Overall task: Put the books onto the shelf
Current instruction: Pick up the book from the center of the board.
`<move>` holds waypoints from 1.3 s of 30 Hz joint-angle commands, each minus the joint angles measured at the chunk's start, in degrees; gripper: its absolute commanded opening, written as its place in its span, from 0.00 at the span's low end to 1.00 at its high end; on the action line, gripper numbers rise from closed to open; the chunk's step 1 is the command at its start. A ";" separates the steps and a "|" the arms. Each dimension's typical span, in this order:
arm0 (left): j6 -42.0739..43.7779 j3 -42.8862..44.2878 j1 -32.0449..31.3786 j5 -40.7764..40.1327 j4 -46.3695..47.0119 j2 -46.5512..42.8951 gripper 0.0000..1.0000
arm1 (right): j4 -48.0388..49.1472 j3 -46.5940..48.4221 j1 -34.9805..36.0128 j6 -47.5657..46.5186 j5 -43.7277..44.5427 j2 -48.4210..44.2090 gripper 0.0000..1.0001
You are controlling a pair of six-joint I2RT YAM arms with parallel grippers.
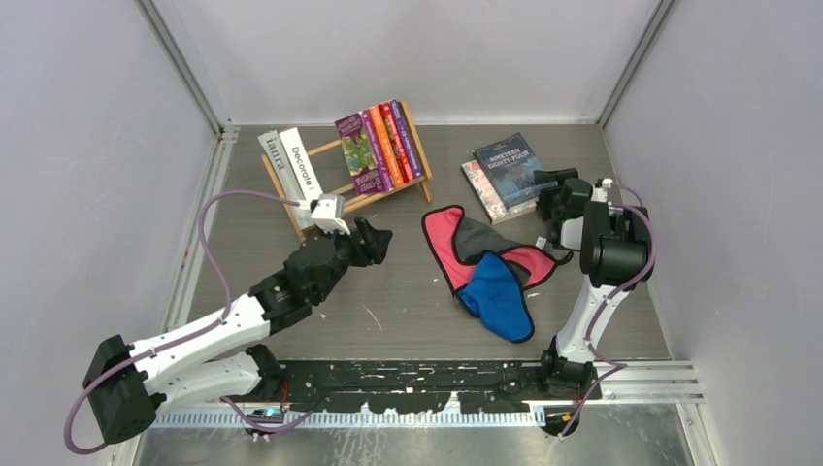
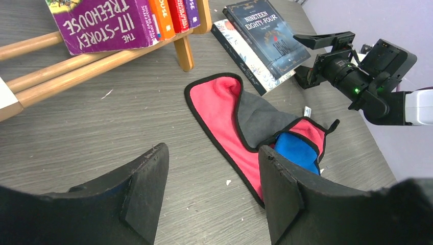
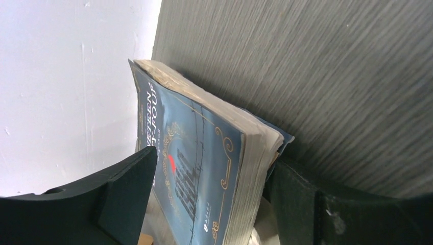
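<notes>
Right of the shelf [image 1: 330, 149] two books lie stacked flat, a dark book [image 1: 511, 163] on a floral book [image 1: 480, 192]; the right gripper [image 1: 549, 194] stands spread astride the dark book's edge, not clamped on it; cloths [image 1: 485, 262] lie heaped front-right of the shelf; big books [image 1: 291, 163] fill its left end and paperbacks [image 1: 380, 144] its right end, with open slats between; the left gripper [image 1: 377, 243], spread and empty, hangs just in front of the shelf.

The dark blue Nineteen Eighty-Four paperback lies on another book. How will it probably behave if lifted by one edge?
The paperback has a thin cover and worn, wavy page edges, so it will probably flex and may fall open. It is modestly thick, so likely light. Resting on the floral book, it could slide when pushed.
</notes>
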 commanded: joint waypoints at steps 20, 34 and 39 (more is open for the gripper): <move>-0.89 0.97 -0.09 -0.57 0.46 -5.40 0.70 | 1.96 0.23 -0.35 1.03 -6.23 -9.58 0.01; -5.72 1.59 -0.08 5.87 1.91 -6.52 0.73 | -2.22 -11.77 1.58 5.89 -10.47 -34.40 0.01; -7.79 3.46 -0.08 7.53 2.16 -4.84 0.74 | -5.32 -16.52 3.32 7.34 -11.16 -45.05 0.01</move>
